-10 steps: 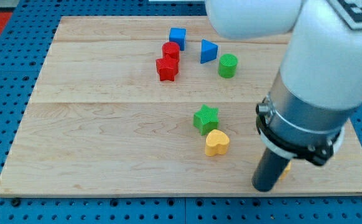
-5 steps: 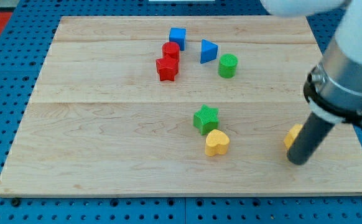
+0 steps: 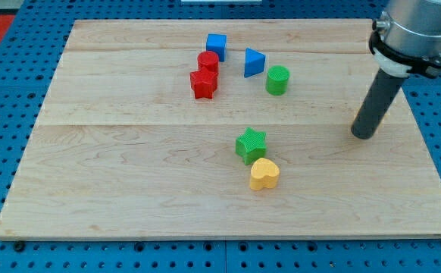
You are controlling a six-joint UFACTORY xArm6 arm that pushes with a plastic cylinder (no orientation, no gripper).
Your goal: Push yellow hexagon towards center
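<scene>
My tip rests on the bench towards the view's right edge, about halfway up the board. The tool is a plain dark rod leaning up and to the view's right into its grey collar. It has nothing that opens or closes and has hold of nothing.

The yellow hexagon sits right at the rod, just above my tip and almost wholly hidden behind it. Only a thin yellow-orange sliver shows along the rod's left edge. Its six-sided outline cannot be made out here, and I cannot tell whether rod and block actually touch. It lies well to the view's right of the board's middle.

The nearest other blocks are the green star and the yellow heart, well apart from my tip on the view's left. The heart sits just below the star and touches it or nearly so.

Further up, the green cylinder stands just beside the blue triangle. To their left the blue cube is at the top of the group. The red cylinder is below it, pressed against the red star.
</scene>
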